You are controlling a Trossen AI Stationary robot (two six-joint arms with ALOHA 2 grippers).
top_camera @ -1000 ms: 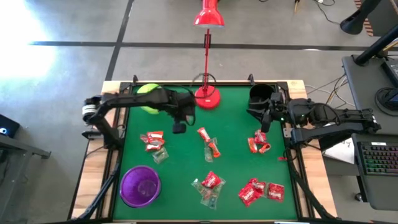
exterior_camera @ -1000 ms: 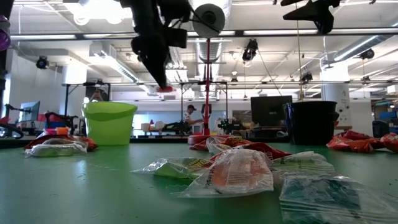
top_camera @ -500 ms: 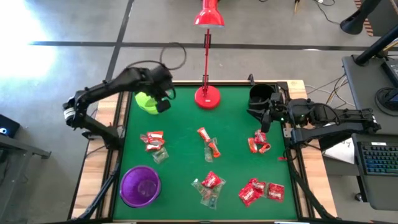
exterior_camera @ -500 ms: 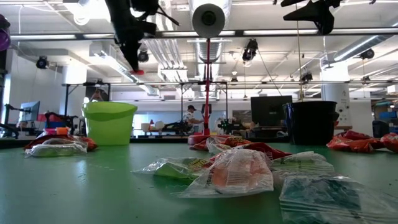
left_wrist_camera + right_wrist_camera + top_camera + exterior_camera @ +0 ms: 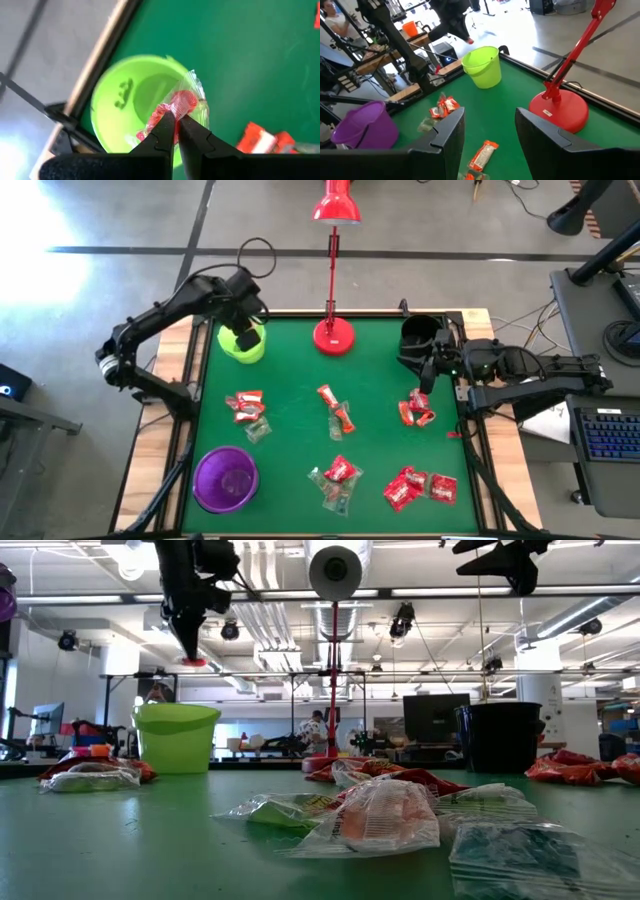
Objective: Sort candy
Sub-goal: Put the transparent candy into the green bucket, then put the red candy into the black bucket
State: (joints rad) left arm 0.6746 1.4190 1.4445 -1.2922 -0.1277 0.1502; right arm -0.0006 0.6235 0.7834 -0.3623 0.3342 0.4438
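1. High view: the left gripper [image 5: 248, 330] hung right over the lime-green cup [image 5: 243, 345] at the far left corner of the green table [image 5: 375, 370], lined up, it seemed, for a drop. More candy lay in loose clusters, one at mid-left [image 5: 246, 407] and one near the front right [image 5: 420, 486], with open felt between them. The right arm waited by the black cup [image 5: 416, 332] at the far right edge.

2. Low view: the left gripper [image 5: 190, 655] was well clear above the lime-green cup's [image 5: 176, 737] rim, a red tip showing at its fingertips; plenty of air to descend.

3. Left wrist view: fingers pinched tight on a red candy in a clear wrapper [image 5: 182, 102], the lime-green cup [image 5: 127, 105] directly below, the table's wooden edge just beside it.

4. Right wrist view: the right gripper [image 5: 490, 135] stood partly open with nothing between its fingers, facing the red desk lamp [image 5: 560, 102] and the purple cup [image 5: 362, 125] beyond.
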